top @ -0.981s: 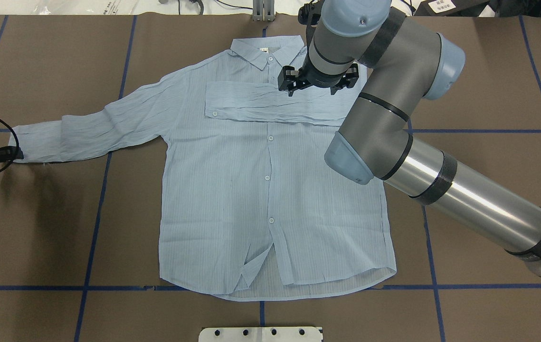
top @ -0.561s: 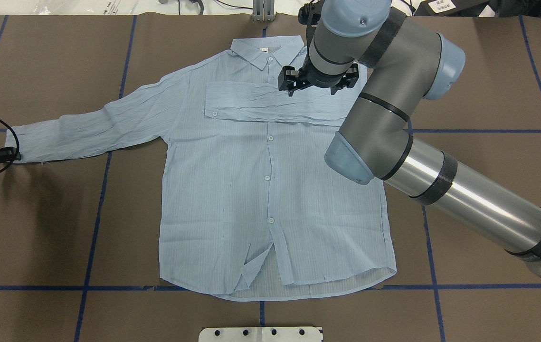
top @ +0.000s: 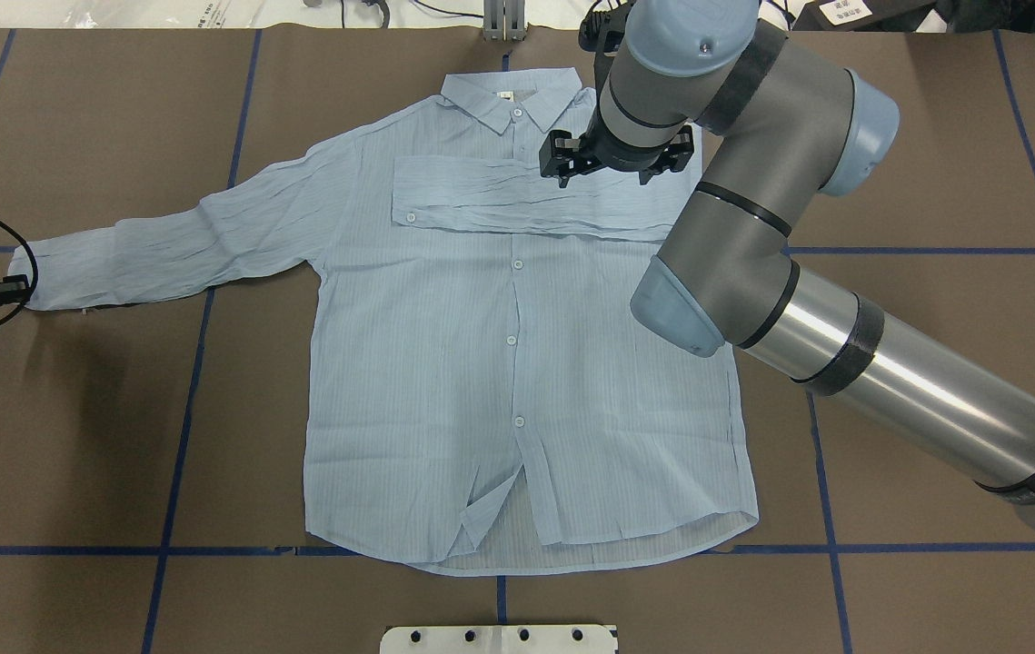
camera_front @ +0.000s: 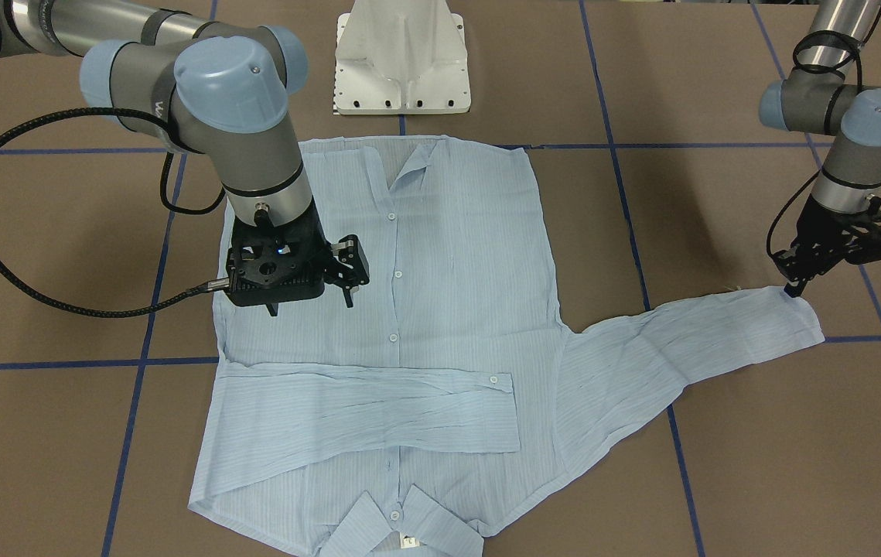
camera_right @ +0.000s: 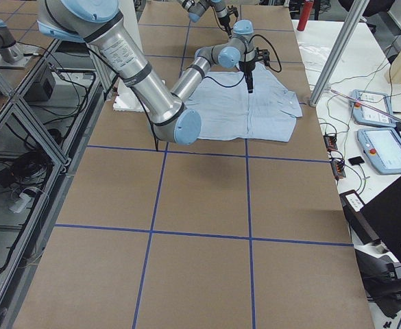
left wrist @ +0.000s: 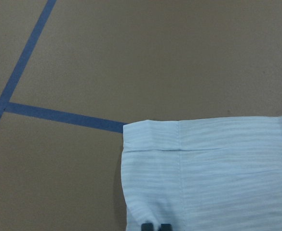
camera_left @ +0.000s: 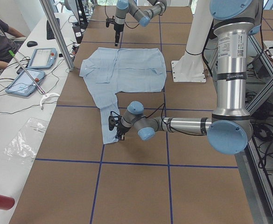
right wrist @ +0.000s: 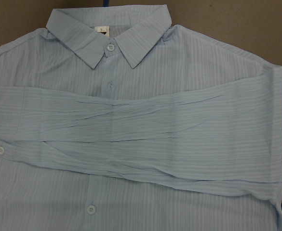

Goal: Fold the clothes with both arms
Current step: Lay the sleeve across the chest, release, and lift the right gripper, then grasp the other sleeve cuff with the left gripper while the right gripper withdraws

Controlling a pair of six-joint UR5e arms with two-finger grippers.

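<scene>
Shirt [top: 499,363], pale-blue striped, lies flat: one sleeve [top: 481,195] folded below the right gripper [camera_front: 311,307], fingers spread; left gripper [camera_front: 793,288] pinches the other cuff [top: 31,272].

Left tool [top: 15,291], gripping the cuff [top: 31,272], has drawn further outward, away from the shirt body [top: 481,381]. The cuff edge travelled with it, and the sleeve [top: 163,241] trailing from the tool now lies longer and flatter, with fewer creases. Right tool [top: 615,162] and its arm [top: 753,209] have shifted slightly sideways, away from the left tool.
</scene>
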